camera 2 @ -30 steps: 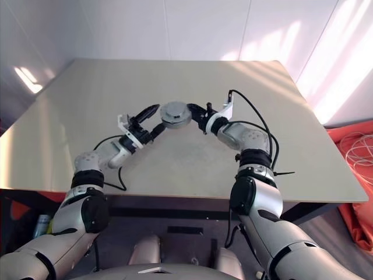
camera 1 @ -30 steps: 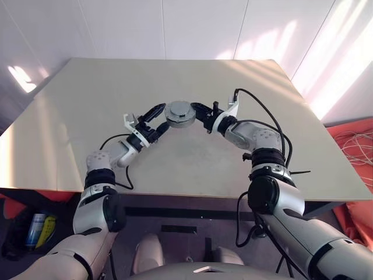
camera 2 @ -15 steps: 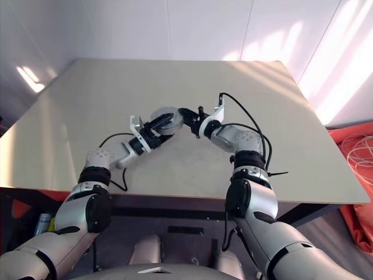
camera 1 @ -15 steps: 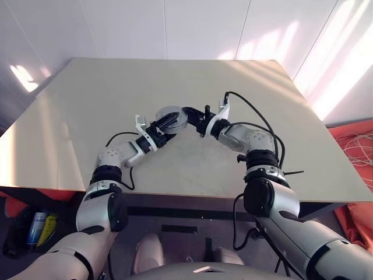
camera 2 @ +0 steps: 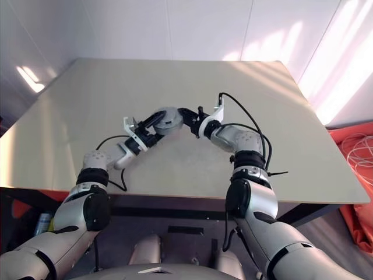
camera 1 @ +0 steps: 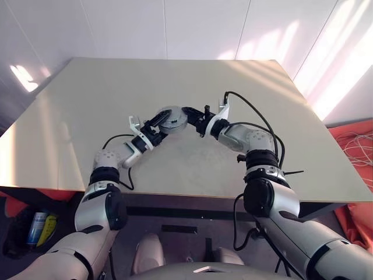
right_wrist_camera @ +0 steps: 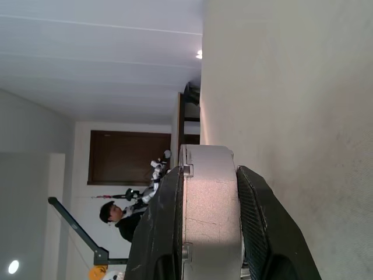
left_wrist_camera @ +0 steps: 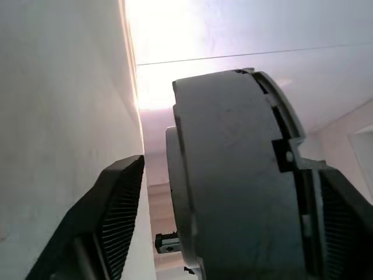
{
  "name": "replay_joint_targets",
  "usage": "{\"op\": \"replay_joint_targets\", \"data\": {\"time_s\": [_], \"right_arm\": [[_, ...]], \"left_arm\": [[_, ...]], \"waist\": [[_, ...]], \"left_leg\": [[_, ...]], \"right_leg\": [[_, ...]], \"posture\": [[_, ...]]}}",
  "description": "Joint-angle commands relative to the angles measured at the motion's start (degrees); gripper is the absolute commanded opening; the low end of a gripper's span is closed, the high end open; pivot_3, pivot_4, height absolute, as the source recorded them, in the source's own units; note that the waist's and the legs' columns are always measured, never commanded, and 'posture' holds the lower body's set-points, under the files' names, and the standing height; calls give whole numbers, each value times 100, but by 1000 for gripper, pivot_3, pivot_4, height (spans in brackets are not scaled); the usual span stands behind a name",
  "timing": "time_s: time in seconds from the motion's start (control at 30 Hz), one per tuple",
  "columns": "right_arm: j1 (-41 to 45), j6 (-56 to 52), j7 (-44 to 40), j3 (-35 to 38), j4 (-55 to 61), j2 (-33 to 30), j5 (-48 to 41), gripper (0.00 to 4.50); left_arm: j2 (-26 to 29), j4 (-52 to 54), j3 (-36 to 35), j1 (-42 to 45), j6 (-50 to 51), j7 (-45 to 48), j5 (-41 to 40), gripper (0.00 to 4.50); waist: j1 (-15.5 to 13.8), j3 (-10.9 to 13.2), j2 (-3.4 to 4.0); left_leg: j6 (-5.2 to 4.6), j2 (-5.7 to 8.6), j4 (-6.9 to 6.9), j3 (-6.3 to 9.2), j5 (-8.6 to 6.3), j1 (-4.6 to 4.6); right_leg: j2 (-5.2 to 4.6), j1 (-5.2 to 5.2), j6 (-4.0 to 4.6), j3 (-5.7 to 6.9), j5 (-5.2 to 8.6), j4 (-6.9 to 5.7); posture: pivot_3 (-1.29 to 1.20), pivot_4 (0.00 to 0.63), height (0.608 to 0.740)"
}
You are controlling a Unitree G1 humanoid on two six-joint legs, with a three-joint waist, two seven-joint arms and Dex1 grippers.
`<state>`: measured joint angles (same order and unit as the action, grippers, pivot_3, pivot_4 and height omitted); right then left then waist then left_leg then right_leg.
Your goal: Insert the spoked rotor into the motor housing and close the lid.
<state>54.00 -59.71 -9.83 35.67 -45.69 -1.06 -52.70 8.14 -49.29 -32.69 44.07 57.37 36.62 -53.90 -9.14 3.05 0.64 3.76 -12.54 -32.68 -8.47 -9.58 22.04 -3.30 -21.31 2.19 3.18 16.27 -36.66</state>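
Observation:
The motor housing (camera 1: pixel 172 118), a thick grey metal drum, hangs just above the table. My right gripper (camera 1: pixel 186 115) is shut on it; in the right wrist view its fingers (right_wrist_camera: pixel 265 233) press both flat ends of the housing (right_wrist_camera: pixel 210 198). My left gripper (camera 1: pixel 162 122) reaches in from the other side with its jaws open around the drum. In the left wrist view one finger (left_wrist_camera: pixel 113 224) stands off the housing (left_wrist_camera: pixel 233 181) with a gap. The spoked rotor is out of view. A seam rings the housing near one end; I cannot tell the lid apart.
The beige table (camera 1: pixel 233 163) stretches wide around both arms, its near edge close to me. Orange cloth and white cable (camera 1: pixel 355 140) lie on the floor at the right. A person (right_wrist_camera: pixel 119 219) shows far off in the right wrist view.
The housing has come between the left gripper's fingers, which stood beside it a second ago. The left jaws have narrowed a little. The right grip is unchanged.

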Motion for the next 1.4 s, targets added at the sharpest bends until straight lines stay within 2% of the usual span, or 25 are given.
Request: {"op": "replay_joint_targets", "data": {"time_s": [0.03, 0.1, 0.13, 0.4, 0.57, 0.67, 0.8, 0.97, 1.13, 1.4], "right_arm": [[192, 27, -175, 39, 238, -6, -215, 1173], [191, 29, -180, 35, 235, -9, -210, 1173], [191, 31, -185, 33, 232, -11, -207, 1173], [160, 69, -255, -62, 286, -20, -131, 1173], [-32, 62, -807, -524, 693, -38, 46, 1173], [-115, 111, -927, -707, 966, 0, 96, 2142], [-88, 785, -749, -701, 1007, 67, 336, 3471], [-68, 1336, -686, -653, 822, 48, 444, 3471], [-87, 1609, -572, -648, 688, -4, 564, 3471], [-307, 1222, -772, -754, 806, -204, 536, 3471]], "left_arm": [[5, 101, -25, 57, -38, -14, 0, 2978], [0, 96, -37, 45, -33, -36, -3, 2304], [-3, 92, -50, 43, -25, -44, -10, 2212], [-28, 100, -120, 42, 96, -89, -66, 2211], [-32, 70, -123, 91, 138, -101, -63, 2210], [-24, 61, -126, 99, 140, -98, -72, 2210], [-6, 66, -144, 92, 140, -91, -82, 2210], [5, 175, -192, 49, -105, -70, -37, 2210], [199, 370, -679, -20, -817, -217, -236, 2210], [665, 1213, -1507, -472, -1732, -792, -525, 2210]], "waist": [[0, 0, 0], [0, 1, 1], [0, 1, 1], [0, 1, 1], [-4, 1, 1], [-4, 1, 1], [3, 2, 2], [12, 2, 1], [49, 4, 1], [47, 5, 1]], "left_leg": [[0, 0, 0, 0, 0, 0], [0, 0, 0, 0, 0, 1], [0, 0, 0, 0, 0, 2], [0, 0, 0, 0, 0, 1], [0, 0, 0, 0, 0, 2], [0, 0, 0, 0, 0, 0], [0, -1, 0, 0, 0, -2], [0, 2, 2, 0, 0, 1], [0, 1, 3, 0, 0, 0], [-2, -5, 10, 2, -1, 1]], "right_leg": [[0, 0, 0, 0, 0, 0], [0, -1, 0, 0, 0, 0], [0, -1, 0, 0, 0, 0], [0, -1, 0, 0, 0, 0], [0, -1, 0, 0, 0, 1], [0, 0, 0, 0, 0, 1], [0, 1, 0, 0, 0, 1], [-1, 0, 0, 0, 0, 3], [0, 0, 0, 0, 0, 3], [7, -4, 0, 0, 0, 10]], "posture": [[0, 0, 740], [0, 0, 740], [0, 0, 740], [0, 0, 740], [0, 0, 740], [0, 0, 740], [0, 0, 740], [0, 0, 740], [0, 0, 740], [0, 0, 740]]}}
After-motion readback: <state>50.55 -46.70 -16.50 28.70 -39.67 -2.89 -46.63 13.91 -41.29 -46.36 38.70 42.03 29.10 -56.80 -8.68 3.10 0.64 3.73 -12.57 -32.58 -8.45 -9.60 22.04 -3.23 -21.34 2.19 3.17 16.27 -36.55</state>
